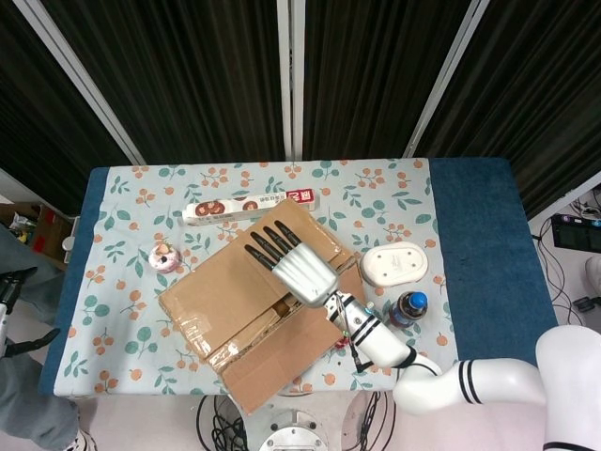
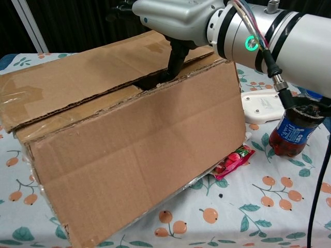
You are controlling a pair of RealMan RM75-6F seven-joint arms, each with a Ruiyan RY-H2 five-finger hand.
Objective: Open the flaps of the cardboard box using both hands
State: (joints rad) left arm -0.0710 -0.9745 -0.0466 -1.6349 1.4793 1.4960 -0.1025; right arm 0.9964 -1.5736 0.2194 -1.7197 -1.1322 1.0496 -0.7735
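A brown cardboard box (image 1: 225, 291) lies slantwise on the middle of the table, and it fills the chest view (image 2: 139, 155). Its two top flaps are nearly closed, with a dark slit between them. My right hand (image 1: 299, 265) hovers over the box's right end with its dark fingers stretched flat over the far flap. In the chest view the same hand (image 2: 176, 18) pokes its thumb (image 2: 175, 59) down into the slit. I cannot tell whether the flap is pinched. My left hand is at the far left edge of the head view.
A long white snack carton (image 1: 249, 205) lies behind the box and a small pink item (image 1: 164, 256) to its left. A white oval container (image 1: 394, 265) and a dark drink bottle (image 2: 292, 132) stand to the right. A red packet (image 2: 231, 160) sticks out from under the box.
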